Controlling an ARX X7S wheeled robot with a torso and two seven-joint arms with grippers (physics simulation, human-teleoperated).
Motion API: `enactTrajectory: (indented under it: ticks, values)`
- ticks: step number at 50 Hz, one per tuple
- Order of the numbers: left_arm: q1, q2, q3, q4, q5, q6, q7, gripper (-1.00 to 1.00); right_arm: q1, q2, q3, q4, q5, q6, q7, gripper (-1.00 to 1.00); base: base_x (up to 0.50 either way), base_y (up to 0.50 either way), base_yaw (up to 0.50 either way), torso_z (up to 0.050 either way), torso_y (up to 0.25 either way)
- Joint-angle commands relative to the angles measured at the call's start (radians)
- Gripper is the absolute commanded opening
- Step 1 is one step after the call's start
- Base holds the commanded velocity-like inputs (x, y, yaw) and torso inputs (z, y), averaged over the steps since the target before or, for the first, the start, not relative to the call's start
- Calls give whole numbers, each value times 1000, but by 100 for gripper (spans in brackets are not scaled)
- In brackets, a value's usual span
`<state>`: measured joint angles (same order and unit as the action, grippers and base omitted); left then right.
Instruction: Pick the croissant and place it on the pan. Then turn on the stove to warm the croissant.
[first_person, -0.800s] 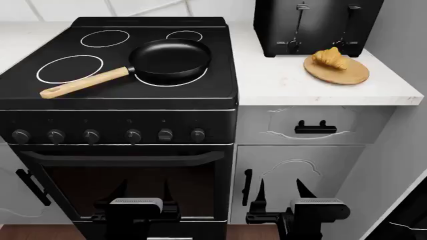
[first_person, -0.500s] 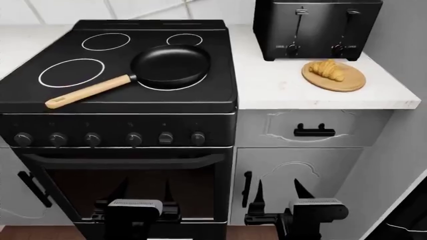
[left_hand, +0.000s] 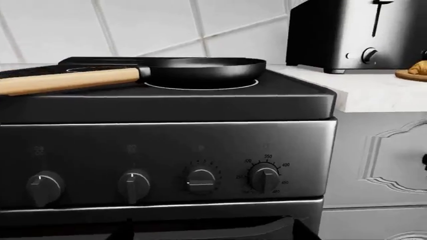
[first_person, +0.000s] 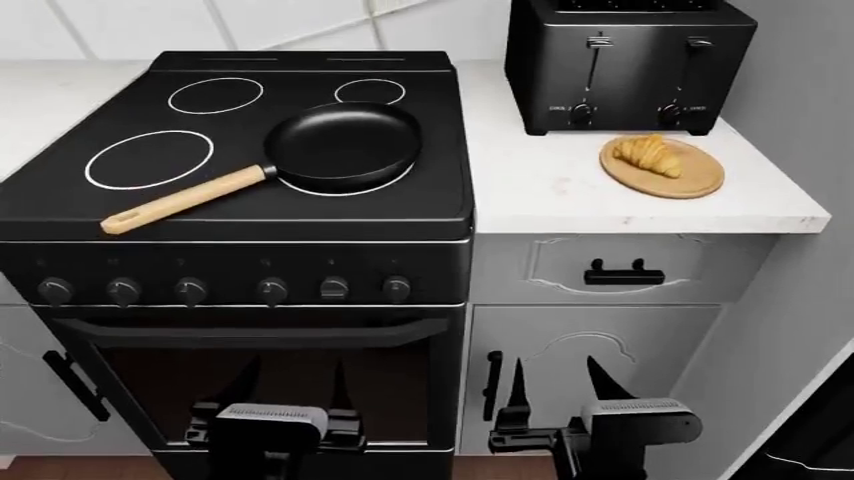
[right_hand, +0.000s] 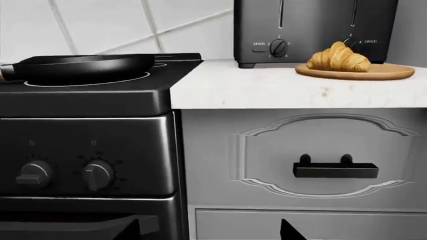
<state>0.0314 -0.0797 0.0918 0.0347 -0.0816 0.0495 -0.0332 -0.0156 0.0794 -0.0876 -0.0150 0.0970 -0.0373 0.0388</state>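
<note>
The croissant (first_person: 650, 155) (right_hand: 339, 59) lies on a round wooden board (first_person: 663, 170) on the white counter, right of the stove (first_person: 240, 230). The black pan (first_person: 344, 145) (left_hand: 200, 70) sits on the front right burner, its wooden handle (first_person: 187, 198) pointing front-left. Six knobs (first_person: 272, 291) line the stove front. My left gripper (first_person: 290, 385) (left_hand: 210, 235) hangs open low in front of the oven door. Beside it, my right gripper (first_person: 558, 385) (right_hand: 213, 232) is open in front of the cabinet. Both are empty and far below the counter.
A black toaster (first_person: 627, 65) stands right behind the board. A drawer with a black handle (first_person: 625, 272) sits under the counter, with a cabinet door (first_person: 587, 360) below it. A grey wall closes off the right side.
The head view has shifted, so the stove top, pan and croissant sit lower in the picture. Both grippers stay low and open in the same place.
</note>
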Motion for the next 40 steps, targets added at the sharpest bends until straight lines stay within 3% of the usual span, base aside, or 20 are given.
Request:
enactTrajectory:
  ticks: [1,10,40]
  values:
    - [-10,-4,9,-10,-16,-32,-30,100,6,13,-11,3,31,10,9,100,0,0,0,0,0]
    - [-36,-8,25,-21,-23,-119,-54,100,15,21,-22,6,51,34,15,100,0,-461,0,0,0]
    - [-45,-43,65,-36,-47,-120,-79,100,29,45,-51,3,69,55,62,100,0,-493,0,0,0]
